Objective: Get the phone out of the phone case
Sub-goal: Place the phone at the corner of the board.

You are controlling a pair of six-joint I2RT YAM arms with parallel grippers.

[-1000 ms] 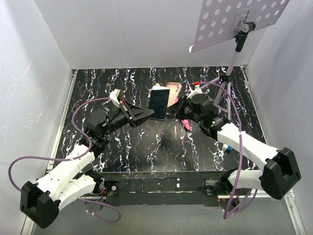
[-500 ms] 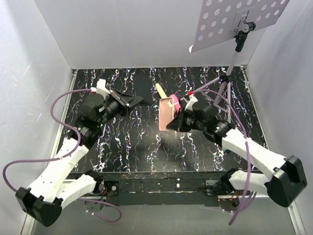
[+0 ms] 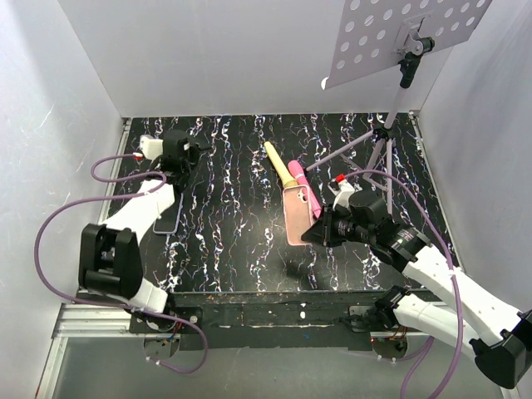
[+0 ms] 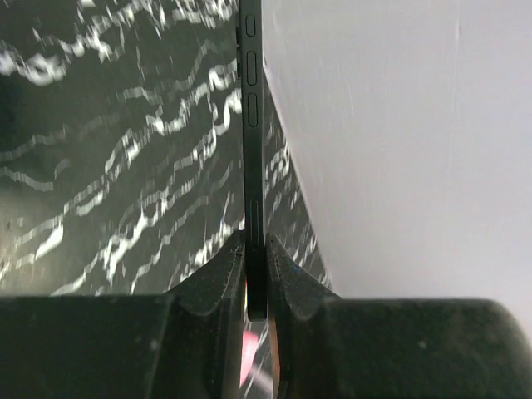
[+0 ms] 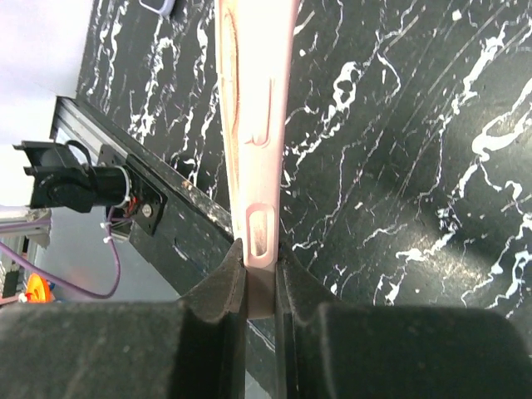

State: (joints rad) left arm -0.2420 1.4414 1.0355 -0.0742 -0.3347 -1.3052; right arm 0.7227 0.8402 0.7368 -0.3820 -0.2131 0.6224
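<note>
Swung apart since a second ago, left pincer [image 4: 253, 249] is pinching the freed slim dark-edged smartphone [image 4: 252, 125] well left of the salmon-pink soft case [image 3: 298, 214], which right pincer [image 5: 259, 266] is clamping; gentle set-downs probably follow.

Salmon-pink phone case [image 3: 297, 218]; black, white-veined table [image 3: 241, 249].
</note>
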